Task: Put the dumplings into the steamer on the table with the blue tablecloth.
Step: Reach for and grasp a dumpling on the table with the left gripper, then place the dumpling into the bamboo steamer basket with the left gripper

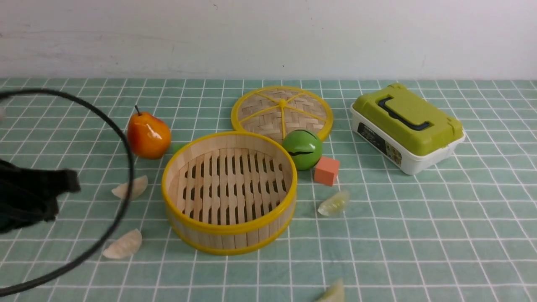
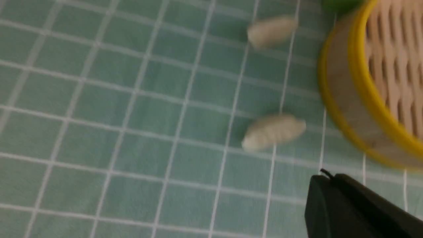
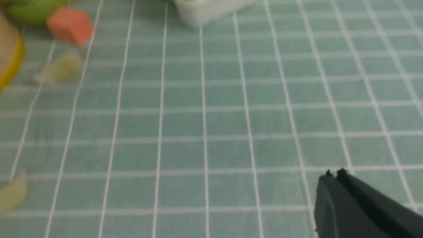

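While all four dumplings (image 1: 123,244) lie out on the counter (image 1: 419,235) and the steamer (image 1: 235,240) stands empty, the job looks to be at its very first step: going for a dumpling. From where I stand the left tool (image 2: 327,177) hangs over the cloth (image 2: 99,132) with its two tips pressed together and nothing between them, though that wrist view is blurred. Closest to it, but apart from it, lies a whitish dumpling (image 2: 273,132). A second dumpling (image 2: 271,31) lies beyond, and both are just off the steamer's left side. Over bare cloth the right tool (image 3: 334,173) looks likewise closed and empty. Its nearest dumplings, one near the orange block (image 3: 69,24), lie well apart from it. My guess is the next move calls for the left tool to spread its tips, settle astride the closest dumpling and pinch gently, since that glossy skin may slip.
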